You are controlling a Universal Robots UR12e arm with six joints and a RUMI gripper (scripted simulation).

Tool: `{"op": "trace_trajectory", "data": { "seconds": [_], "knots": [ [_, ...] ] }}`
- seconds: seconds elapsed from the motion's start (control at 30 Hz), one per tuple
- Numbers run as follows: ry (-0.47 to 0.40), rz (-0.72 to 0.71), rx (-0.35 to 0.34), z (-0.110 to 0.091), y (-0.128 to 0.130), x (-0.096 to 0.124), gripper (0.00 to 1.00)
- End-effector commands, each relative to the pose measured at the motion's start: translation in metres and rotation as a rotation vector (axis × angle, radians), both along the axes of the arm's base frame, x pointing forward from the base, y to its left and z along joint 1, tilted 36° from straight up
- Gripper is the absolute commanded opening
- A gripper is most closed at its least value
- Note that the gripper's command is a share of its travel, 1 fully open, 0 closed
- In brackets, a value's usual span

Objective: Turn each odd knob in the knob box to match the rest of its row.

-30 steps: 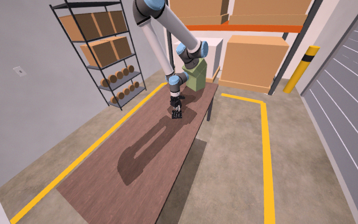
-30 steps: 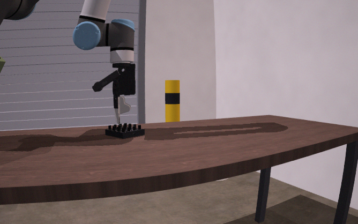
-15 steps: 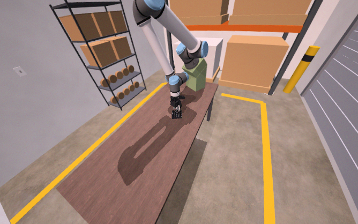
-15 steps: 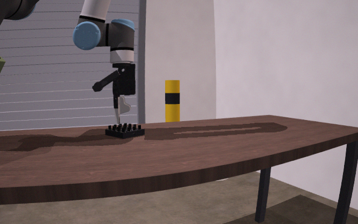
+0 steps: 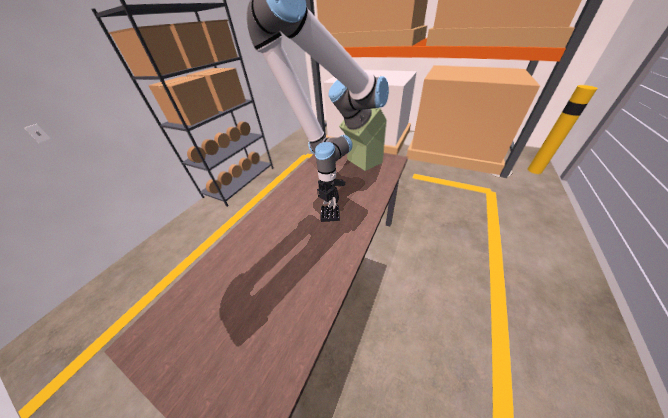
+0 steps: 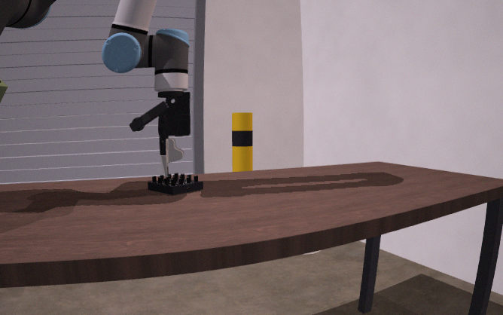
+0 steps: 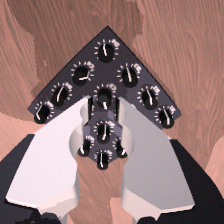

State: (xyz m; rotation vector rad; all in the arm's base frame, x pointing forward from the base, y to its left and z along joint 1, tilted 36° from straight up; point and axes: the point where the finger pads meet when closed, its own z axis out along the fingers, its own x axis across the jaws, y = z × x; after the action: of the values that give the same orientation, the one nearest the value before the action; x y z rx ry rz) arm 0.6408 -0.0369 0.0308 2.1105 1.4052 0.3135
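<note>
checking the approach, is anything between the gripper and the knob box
Nothing visible does. The gripper is right over the knob box, its pale fingers flanking one knob in the wrist view. Whether they touch it cannot be told.
</note>
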Motion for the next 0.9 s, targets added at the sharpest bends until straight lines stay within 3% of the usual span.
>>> {"op": "trace_trajectory", "data": {
  "seconds": [0.0, 0.87],
  "knots": [
    [-0.001, 0.0, 0.0, -0.0027, -0.0011, 0.002, 0.11],
    [-0.001, 0.0, 0.0, -0.0057, -0.0023, 0.0038, 0.11]
  ]
}}
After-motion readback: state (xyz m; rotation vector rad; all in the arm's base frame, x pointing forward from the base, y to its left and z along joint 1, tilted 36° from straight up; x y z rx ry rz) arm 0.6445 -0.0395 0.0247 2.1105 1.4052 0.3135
